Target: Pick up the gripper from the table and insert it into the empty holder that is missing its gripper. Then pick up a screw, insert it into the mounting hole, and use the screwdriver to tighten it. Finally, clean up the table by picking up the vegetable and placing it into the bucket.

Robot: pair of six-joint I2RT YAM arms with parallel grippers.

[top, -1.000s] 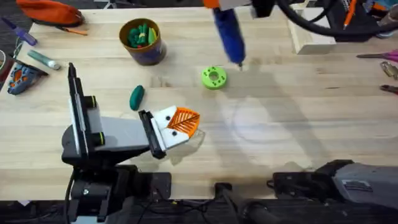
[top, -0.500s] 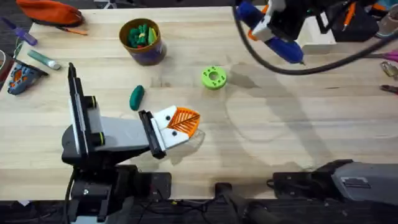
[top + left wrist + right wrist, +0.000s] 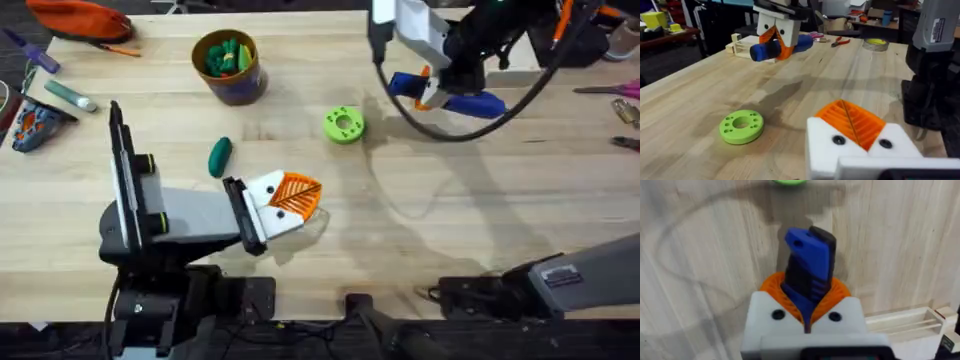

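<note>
My right gripper [image 3: 437, 88] is shut on the blue screwdriver [image 3: 470, 102], which lies level above the far right of the table; the right wrist view has the screwdriver [image 3: 809, 265] clamped between the orange pads. My left gripper [image 3: 292, 197] rests shut at the near middle, nothing in it. Both its white mounts [image 3: 830, 145] carry orange ribbed pads [image 3: 852, 120] and a dark screw spot. The dark green vegetable [image 3: 220, 156] lies on the table left of it. The bucket [image 3: 228, 66] stands at the far left with green pieces inside. A loose gripper piece and an empty holder are out of view.
A bright green disc with holes [image 3: 343, 124] lies mid-table, between both grippers. A pale wooden rack [image 3: 503, 62] sits at the far right behind the right gripper. An orange pouch [image 3: 80, 18] and small tools [image 3: 40, 118] line the left edge, pliers [image 3: 627, 112] the right edge.
The right arm swung the screwdriver away from above the green disc, rightward and nearer, turning it from upright to level. The left arm has not moved.
</note>
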